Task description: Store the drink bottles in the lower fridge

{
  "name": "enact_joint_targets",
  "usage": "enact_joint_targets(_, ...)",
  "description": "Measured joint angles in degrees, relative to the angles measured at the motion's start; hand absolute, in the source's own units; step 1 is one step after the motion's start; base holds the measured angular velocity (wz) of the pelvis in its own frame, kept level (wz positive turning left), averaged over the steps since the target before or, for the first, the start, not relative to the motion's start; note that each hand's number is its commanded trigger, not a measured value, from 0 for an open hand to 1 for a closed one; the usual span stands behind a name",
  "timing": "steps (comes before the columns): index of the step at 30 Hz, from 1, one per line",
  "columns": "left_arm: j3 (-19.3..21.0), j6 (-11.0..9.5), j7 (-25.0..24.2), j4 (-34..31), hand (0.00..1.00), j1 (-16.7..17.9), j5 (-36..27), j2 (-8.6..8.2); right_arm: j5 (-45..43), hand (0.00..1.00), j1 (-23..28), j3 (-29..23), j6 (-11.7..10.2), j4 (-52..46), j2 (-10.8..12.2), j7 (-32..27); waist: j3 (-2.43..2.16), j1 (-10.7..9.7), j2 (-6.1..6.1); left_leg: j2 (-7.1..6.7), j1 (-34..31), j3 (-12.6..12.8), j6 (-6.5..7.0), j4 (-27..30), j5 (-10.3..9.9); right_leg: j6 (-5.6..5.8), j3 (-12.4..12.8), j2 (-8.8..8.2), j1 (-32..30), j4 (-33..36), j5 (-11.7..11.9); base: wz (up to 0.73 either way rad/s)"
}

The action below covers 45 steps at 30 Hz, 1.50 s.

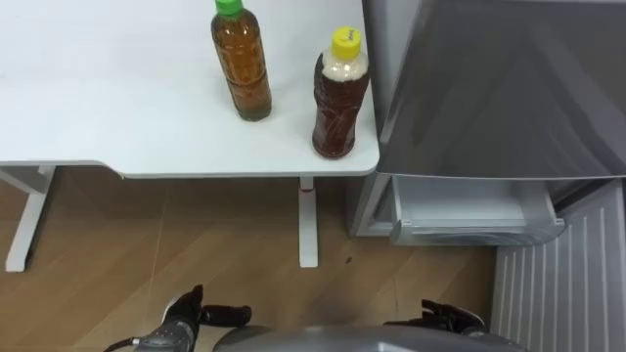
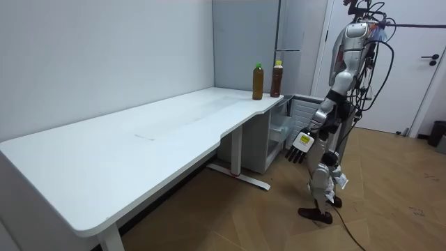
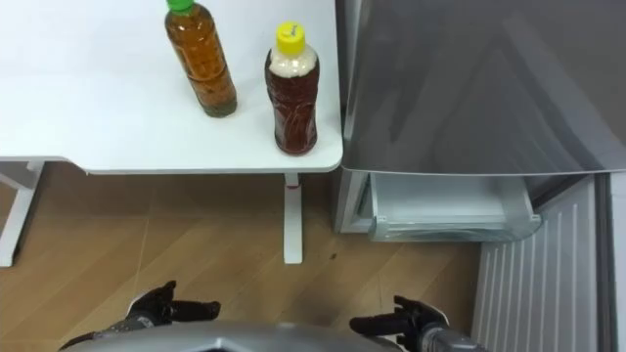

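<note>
Hanging low at the near left edge of the eye views, the left hand (image 1: 186,315) shows loose, nearly straight fingers with nothing in them. Beyond it the white table (image 1: 98,117) carries both drinks at its right end. The green-capped bottle (image 1: 242,68) stands upright, a little farther in. Just to its right, apart from it and close to the table's corner, is the yellow-capped bottle (image 1: 339,108). Both look full of brown tea, so they are probably fairly heavy for their size, with smooth plastic walls that could slip. A wrap around the mid-body, below the shoulder, seems the safest hold, and the yellow-capped one's narrowed waist offers a natural seat. Right of the table rises the grey fridge (image 1: 489,88), with its lower drawer (image 1: 469,210) pulled open toward the robot. At the near right, the right hand (image 1: 452,318) hangs empty too, fingers relaxed and outstretched.
</note>
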Motion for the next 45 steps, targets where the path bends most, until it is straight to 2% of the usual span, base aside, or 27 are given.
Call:
enact_joint_targets(7,0.03,-1.35,-0.50,0.15,0.00,0.13,0.16,0.03,-0.17,0.00,0.26,-1.02,-0.80,0.32,0.00,0.45,0.26,0.02,0.26,-0.06,-0.05,-0.05,0.00,-0.09,0.00,0.00,0.00,-0.06,-0.12,0.02,0.01,0.00)
enact_joint_targets(13,0.48,-1.63,-0.28,0.86,0.00,0.22,0.12,0.01,-0.13,0.00,0.07,-1.30,-1.13,1.21,0.00,0.73,0.37,0.01,0.36,-0.08,0.66,-0.10,0.00,-0.67,0.00,0.01,-0.08,-0.04,0.61,0.06,0.01,0.00)
enact_joint_targets(17,0.53,-1.97,0.15,1.05,0.00,0.52,0.12,0.02,0.21,0.00,0.35,-1.64,-1.11,1.17,-0.01,1.18,0.61,0.00,0.18,-0.09,0.86,-0.09,-0.01,-1.00,-0.01,0.01,-0.07,-0.02,0.96,0.01,0.01,0.00)
enact_joint_targets(21,0.57,-2.20,1.08,1.05,0.00,0.75,0.12,0.03,0.20,0.00,0.56,-2.17,-1.16,0.99,-0.01,1.17,0.50,0.01,0.22,-0.10,0.90,-0.08,-0.01,-1.01,-0.01,0.01,-0.15,-0.01,0.93,0.00,0.01,0.00)
enact_joint_targets(25,0.78,-2.67,2.43,1.82,0.00,0.82,-1.63,-0.16,0.29,0.00,0.66,-2.83,-1.26,1.22,0.05,0.85,0.16,0.05,0.32,-0.17,1.36,-0.13,-0.01,-0.83,0.01,0.04,0.01,-0.03,1.04,0.00,0.03,0.00)
enact_joint_targets(33,4.17,-2.53,6.10,2.82,0.00,1.95,-8.37,-0.83,0.10,0.00,0.82,-3.98,-1.12,1.56,0.10,0.10,0.33,0.13,0.34,-0.21,1.80,-0.04,-0.01,-0.82,0.00,0.06,-0.13,-0.17,1.37,0.01,0.04,0.00)
enact_joint_targets(34,4.82,-2.47,6.92,2.83,0.00,2.50,-10.01,-0.89,0.09,0.00,0.84,-4.27,-1.09,1.56,0.11,-0.10,0.53,0.11,0.11,-0.21,1.78,-0.04,-0.01,-0.81,0.00,0.06,-0.27,-0.19,1.40,0.01,0.04,0.00)
enact_joint_targets(36,5.60,-2.40,8.49,2.76,0.00,2.89,-12.45,-1.07,0.22,0.00,0.99,-4.51,-1.05,1.50,0.11,-0.22,0.43,0.13,0.35,-0.21,1.76,-0.07,0.00,-0.78,-0.01,0.06,-0.29,-0.19,1.45,0.01,0.04,0.00)
enact_joint_targets(38,6.75,-2.20,9.79,2.76,0.00,3.41,-15.04,-1.28,0.22,0.00,1.06,-5.00,-0.83,1.33,0.12,-0.16,0.53,0.23,0.30,-0.20,1.69,-0.10,0.01,-0.78,-0.01,0.07,-0.28,-0.16,1.46,0.01,0.03,0.00)
enact_joint_targets(41,9.70,-1.88,12.23,2.87,0.00,3.87,-24.51,-1.38,0.46,0.00,1.43,-5.73,-0.43,1.24,0.11,-0.25,0.44,0.49,0.54,-0.18,1.81,-0.34,0.00,-0.45,-0.02,0.07,-0.16,-0.16,1.67,-0.02,0.03,0.00)
enact_joint_targets(44,12.60,-1.85,14.15,2.49,0.00,3.82,-31.14,-1.28,0.49,0.00,1.52,-5.79,-0.46,1.17,0.11,-0.82,0.33,0.57,0.79,-0.22,2.01,-0.66,0.00,-0.45,-0.02,0.07,-0.23,-0.14,1.99,-0.02,0.03,0.03)
enact_joint_targets(45,13.53,-1.87,15.06,2.12,0.00,3.78,-34.56,-1.15,0.50,0.00,1.50,-5.89,-0.44,1.19,0.10,-0.94,0.46,0.59,0.58,-0.23,2.01,-0.77,0.00,-0.47,-0.02,0.07,-0.26,-0.14,2.05,-0.01,0.03,0.00)
